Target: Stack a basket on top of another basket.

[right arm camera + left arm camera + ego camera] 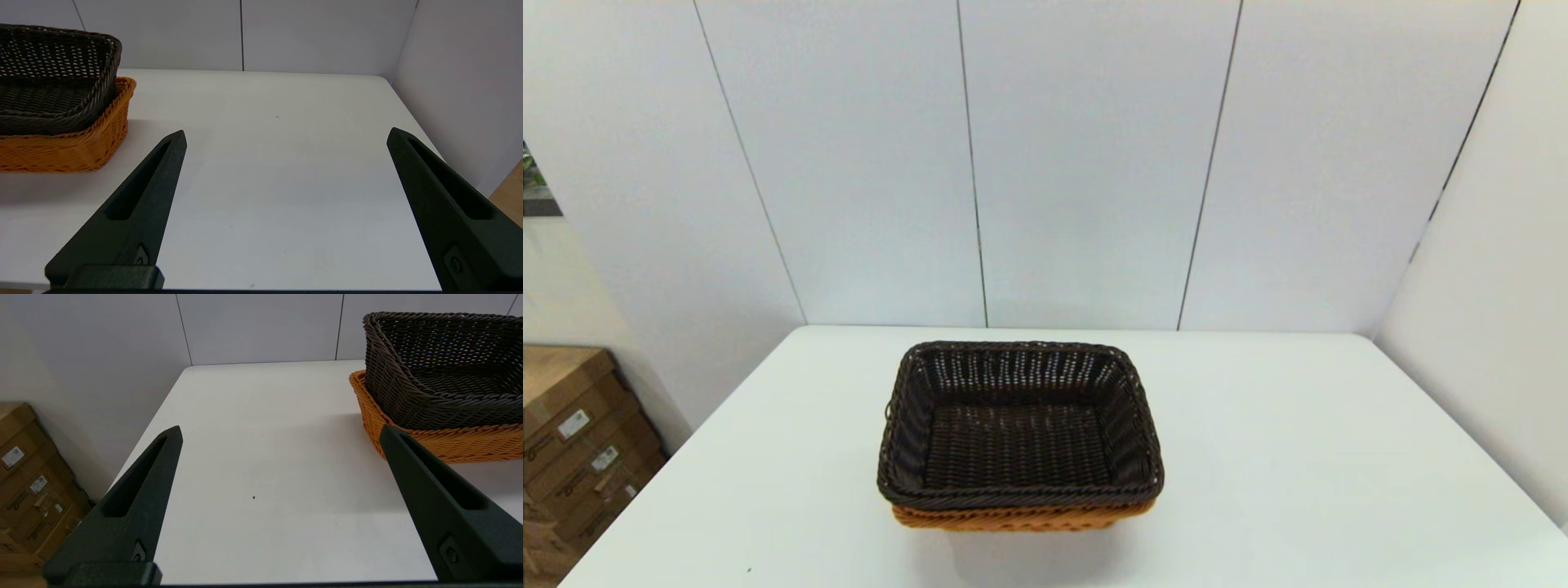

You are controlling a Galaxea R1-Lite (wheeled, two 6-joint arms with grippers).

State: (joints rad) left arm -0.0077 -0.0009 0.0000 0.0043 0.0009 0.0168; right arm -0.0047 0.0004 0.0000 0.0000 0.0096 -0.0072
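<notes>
The dark brown basket (1019, 425) sits nested inside the orange basket (1021, 517) at the middle of the white table (1298, 457); only the orange rim and near side show beneath it. Both baskets also appear in the left wrist view, dark brown basket (441, 371) in orange basket (449, 443), and in the right wrist view, dark brown basket (53, 81) in orange basket (69, 149). My left gripper (280, 433) is open over bare table to the left of the stack. My right gripper (286, 134) is open to its right. Neither touches a basket, and both arms are out of the head view.
Cardboard boxes (572, 441) stand on the floor beyond the table's left edge. White wall panels (1086, 163) close the back and right sides. Bare tabletop lies on both sides of the stack.
</notes>
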